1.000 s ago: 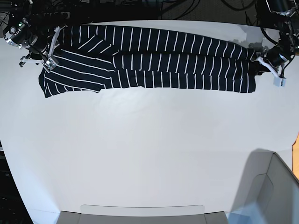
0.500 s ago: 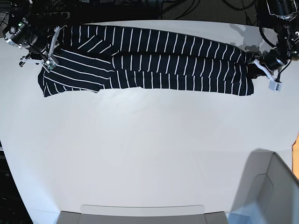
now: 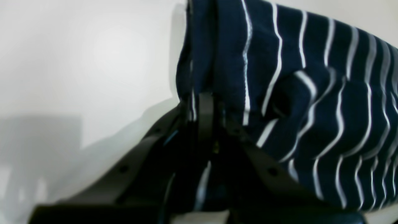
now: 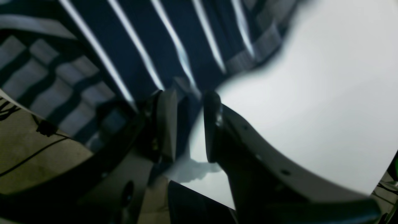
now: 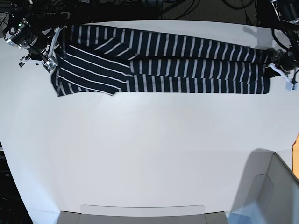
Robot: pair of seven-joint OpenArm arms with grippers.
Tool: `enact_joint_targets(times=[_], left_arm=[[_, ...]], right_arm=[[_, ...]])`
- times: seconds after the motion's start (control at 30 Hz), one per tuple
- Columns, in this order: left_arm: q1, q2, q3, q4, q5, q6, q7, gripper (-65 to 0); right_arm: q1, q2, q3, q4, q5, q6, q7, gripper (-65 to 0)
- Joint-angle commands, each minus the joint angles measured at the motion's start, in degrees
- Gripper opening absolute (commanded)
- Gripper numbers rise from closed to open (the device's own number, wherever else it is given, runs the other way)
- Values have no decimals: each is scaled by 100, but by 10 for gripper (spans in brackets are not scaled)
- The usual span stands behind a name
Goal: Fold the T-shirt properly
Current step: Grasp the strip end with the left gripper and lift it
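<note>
T-shirt [image 5: 159, 65], dark navy cloth with thin white stripes, lay stretched across the far edge of the white tabletop [image 5: 149, 149]. One end was pinched by the left gripper [image 5: 280, 70], likely to pull it taut for folding.

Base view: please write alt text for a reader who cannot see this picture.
A dark navy short-sleeved T-shirt with thin white stripes lies stretched in a long band across the far part of a white table. The left gripper pinches its end at the picture's right, and the right gripper is open beside the end at the picture's left.
</note>
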Motion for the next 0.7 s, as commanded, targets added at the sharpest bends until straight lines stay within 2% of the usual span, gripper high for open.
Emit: enact_joint_targets(times=[0.0,0.13,0.3,0.5,0.67], left_arm=[[-85,-124,-63,69,-34,-10,99,-650],[-129,-124,-389,526,-34,-10,328,-650],[-102,-80,-881,1519,-34,-10,952,-650],[-85,474,-1400,2592,-34,-10,1594,-650],[258,1072,-1382,3726,-34,-10,1717,-650]], right_arm=[[17,90,60,112,50,65,58,-490],[17,90,60,112,50,65,58,-490],[17,73,60,112,50,65,58,-490],[17,64,60,112,50,65,58,-490],[26,64,33,121,50,65,58,-490]])
